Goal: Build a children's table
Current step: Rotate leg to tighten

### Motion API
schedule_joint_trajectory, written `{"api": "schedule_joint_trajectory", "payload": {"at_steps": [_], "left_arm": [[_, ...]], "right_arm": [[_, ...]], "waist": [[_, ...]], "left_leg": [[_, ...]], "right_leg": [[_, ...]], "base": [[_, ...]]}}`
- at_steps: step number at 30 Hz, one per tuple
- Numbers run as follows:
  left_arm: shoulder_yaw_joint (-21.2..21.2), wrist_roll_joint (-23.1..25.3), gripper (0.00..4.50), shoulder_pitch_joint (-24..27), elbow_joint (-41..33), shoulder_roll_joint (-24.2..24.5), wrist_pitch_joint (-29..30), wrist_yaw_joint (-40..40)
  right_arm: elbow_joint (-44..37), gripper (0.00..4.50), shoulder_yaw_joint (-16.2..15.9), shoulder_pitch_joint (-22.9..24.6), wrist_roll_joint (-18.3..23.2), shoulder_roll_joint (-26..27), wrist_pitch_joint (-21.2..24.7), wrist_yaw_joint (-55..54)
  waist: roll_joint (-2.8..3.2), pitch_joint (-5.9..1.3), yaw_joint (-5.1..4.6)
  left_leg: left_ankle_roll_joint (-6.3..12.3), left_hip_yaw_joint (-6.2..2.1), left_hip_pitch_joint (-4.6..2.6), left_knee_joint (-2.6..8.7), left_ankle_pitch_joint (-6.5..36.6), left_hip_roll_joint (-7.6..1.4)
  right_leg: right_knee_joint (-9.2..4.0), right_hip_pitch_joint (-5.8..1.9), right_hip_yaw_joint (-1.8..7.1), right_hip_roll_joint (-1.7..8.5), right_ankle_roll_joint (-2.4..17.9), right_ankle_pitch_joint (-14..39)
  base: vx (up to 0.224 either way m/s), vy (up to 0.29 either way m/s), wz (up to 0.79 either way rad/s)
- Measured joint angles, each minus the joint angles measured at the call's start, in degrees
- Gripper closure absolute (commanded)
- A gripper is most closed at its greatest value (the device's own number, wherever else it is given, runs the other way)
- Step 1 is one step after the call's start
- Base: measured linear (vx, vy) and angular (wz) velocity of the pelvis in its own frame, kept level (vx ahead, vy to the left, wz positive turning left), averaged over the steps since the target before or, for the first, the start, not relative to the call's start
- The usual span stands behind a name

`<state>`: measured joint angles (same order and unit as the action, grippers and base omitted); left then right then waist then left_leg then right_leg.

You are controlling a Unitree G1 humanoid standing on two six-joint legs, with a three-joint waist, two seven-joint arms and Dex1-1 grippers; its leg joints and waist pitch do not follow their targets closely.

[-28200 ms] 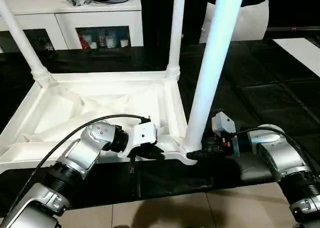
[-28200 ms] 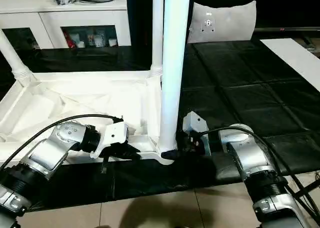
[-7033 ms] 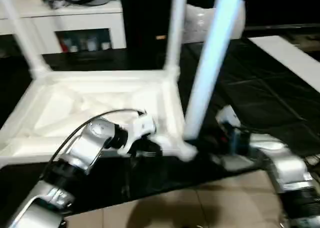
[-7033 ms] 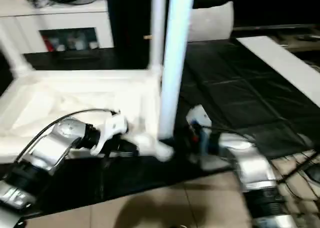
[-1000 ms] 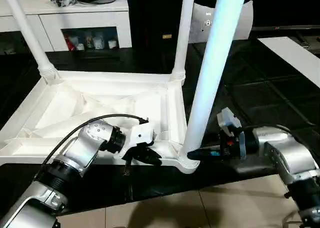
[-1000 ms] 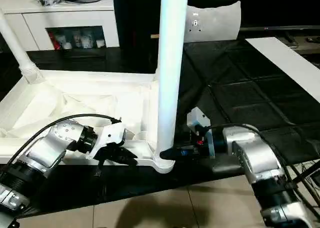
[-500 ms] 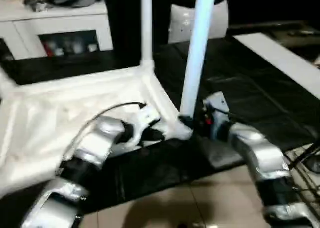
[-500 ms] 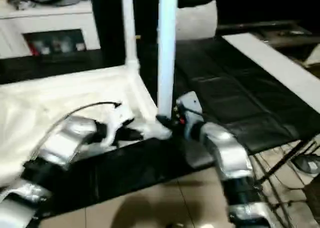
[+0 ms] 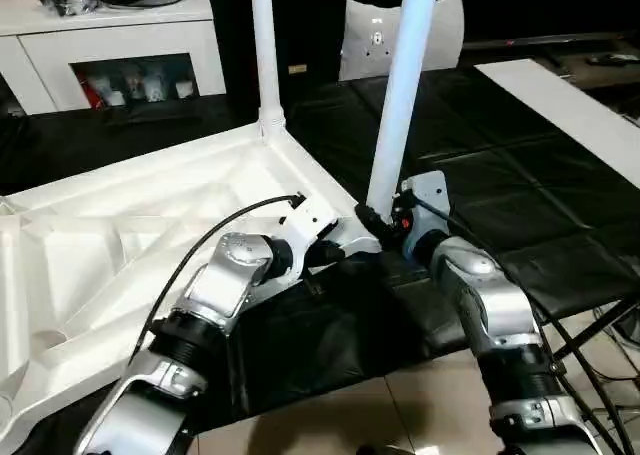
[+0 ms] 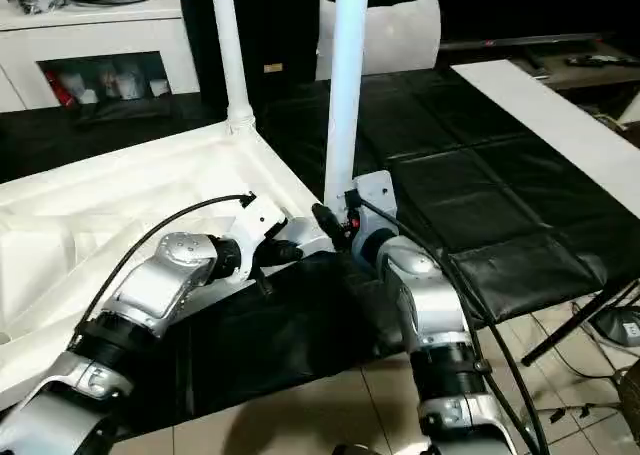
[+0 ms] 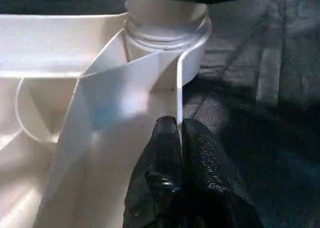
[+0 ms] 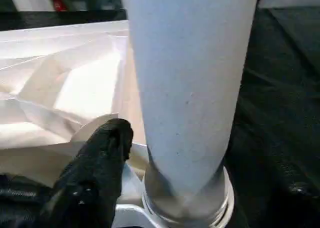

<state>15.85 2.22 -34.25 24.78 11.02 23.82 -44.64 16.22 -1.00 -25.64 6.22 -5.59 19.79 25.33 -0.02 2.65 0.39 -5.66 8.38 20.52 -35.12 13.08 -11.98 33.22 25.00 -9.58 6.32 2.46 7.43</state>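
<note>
Left wrist view: left gripper pinches thin rim of upturned white plastic table. Right gripper clamps base of white tapered tube leg, socket just beneath.

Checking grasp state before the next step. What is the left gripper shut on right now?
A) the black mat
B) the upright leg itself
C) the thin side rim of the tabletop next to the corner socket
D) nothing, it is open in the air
C: in the left wrist view the left gripper pinches the thin rim wall of the tabletop, just short of the corner socket.
</note>
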Motion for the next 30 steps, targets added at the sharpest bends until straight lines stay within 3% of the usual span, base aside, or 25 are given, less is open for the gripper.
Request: {"api": "schedule_joint_trajectory", "payload": {"at_steps": [7,10,13,18,24,30], "left_arm": [[1.1,-0.3,4.5,2.3,-2.1,3.2,-2.3,-5.2],[2.2,-1.2,4.5,2.9,-2.4,5.5,-4.5,-9.1],[3.0,-1.9,4.5,3.5,-2.9,8.7,-7.1,-13.5],[4.0,-2.5,4.5,4.5,-3.1,12.8,-12.9,-21.2],[6.5,-2.5,4.5,4.5,-3.3,14.3,-17.7,-25.9],[7.5,-2.5,4.5,4.4,-3.5,15.1,-19.4,-29.0]], "right_arm": [[-2.3,0.6,-1.3,3.2,1.7,-6.2,-3.0,9.5],[-3.5,0.39,-2.8,3.6,3.0,-11.9,-4.6,18.0],[-5.6,0.39,-3.9,4.8,5.5,-18.2,-4.9,28.8],[-5.5,0.39,-4.2,5.0,9.0,-22.6,-4.4,40.2],[-1.8,0.54,-6.4,2.9,9.1,-23.7,-8.2,46.5],[-0.1,1.01,-8.2,2.3,9.1,-24.0,-9.2,51.6]], "waist": [[0.01,0.0,1.07],[0.0,0.01,1.78],[0.0,0.01,2.35],[-0.01,0.0,3.27],[-0.04,-0.01,4.8],[-0.06,-0.01,4.86]], "left_leg": [[-0.08,0.22,-0.3,-0.06,-0.1,-0.01],[-0.17,0.27,-0.42,-0.07,-0.1,0.0],[-0.24,0.27,-0.45,-0.07,-0.2,-0.02],[-0.18,0.26,-0.44,-0.07,-0.2,-0.03],[-0.18,0.28,-0.44,-0.07,-0.2,0.01],[-0.21,0.31,-0.46,-0.08,-0.2,0.01]], "right_leg": [[0.01,-0.1,0.28,-0.01,-0.1,-0.1],[-0.02,-0.19,0.39,-0.01,-0.1,-0.2],[-0.03,-0.26,0.43,-0.01,-0.2,-0.2],[-0.03,-0.26,0.46,-0.01,-0.2,-0.2],[-0.01,-0.26,0.65,-0.01,-0.2,-0.2],[0.02,-0.26,0.69,-0.01,-0.2,-0.2]], "base": [[0.0,0.0,0.0],[0.0,0.0,0.0],[0.0,0.0,0.0],[0.0,0.0,0.0],[0.0,0.0,0.0],[0.0,0.0,0.0]]}}
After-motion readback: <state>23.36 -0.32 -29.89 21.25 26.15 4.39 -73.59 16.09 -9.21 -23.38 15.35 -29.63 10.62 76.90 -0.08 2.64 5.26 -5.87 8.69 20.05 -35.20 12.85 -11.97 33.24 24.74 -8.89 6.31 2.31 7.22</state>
